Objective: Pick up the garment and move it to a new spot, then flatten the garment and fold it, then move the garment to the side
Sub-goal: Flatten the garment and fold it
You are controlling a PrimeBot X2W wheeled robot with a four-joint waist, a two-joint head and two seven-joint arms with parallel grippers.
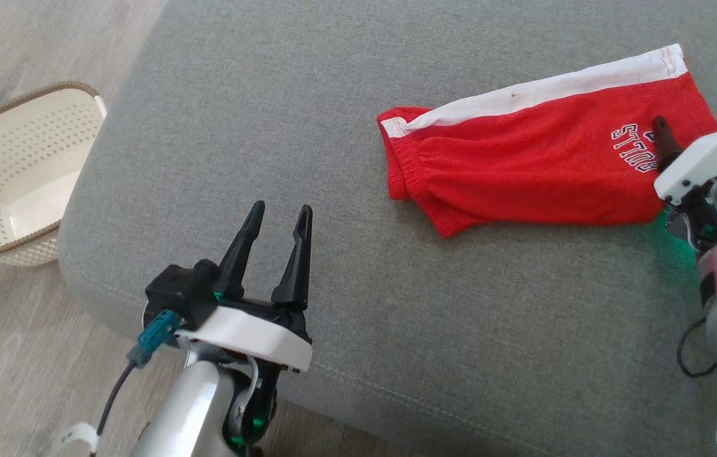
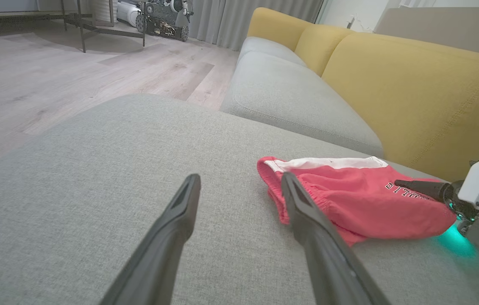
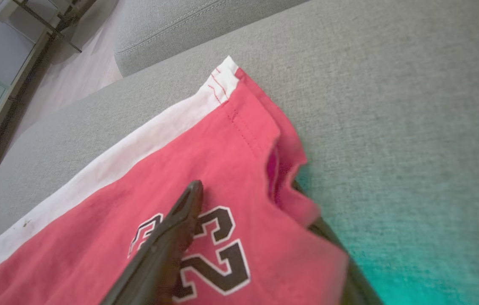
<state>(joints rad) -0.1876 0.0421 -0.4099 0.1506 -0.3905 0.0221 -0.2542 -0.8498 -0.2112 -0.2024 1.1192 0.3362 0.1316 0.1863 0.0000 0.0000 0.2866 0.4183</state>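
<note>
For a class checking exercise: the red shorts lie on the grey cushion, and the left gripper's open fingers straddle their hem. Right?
Wrong arm. It is the right gripper whose open fingers straddle the hem of the red shorts on the grey cushion; the right wrist view shows it.

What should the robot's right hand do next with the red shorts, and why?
Probably close the right gripper on the red shorts. Its fingers are open and straddle the leg hem: one lies on top by the printed number, and the other is tucked under the fabric edge. Squeezing there should catch the cloth so it can be lifted off the grey cushion.
</note>
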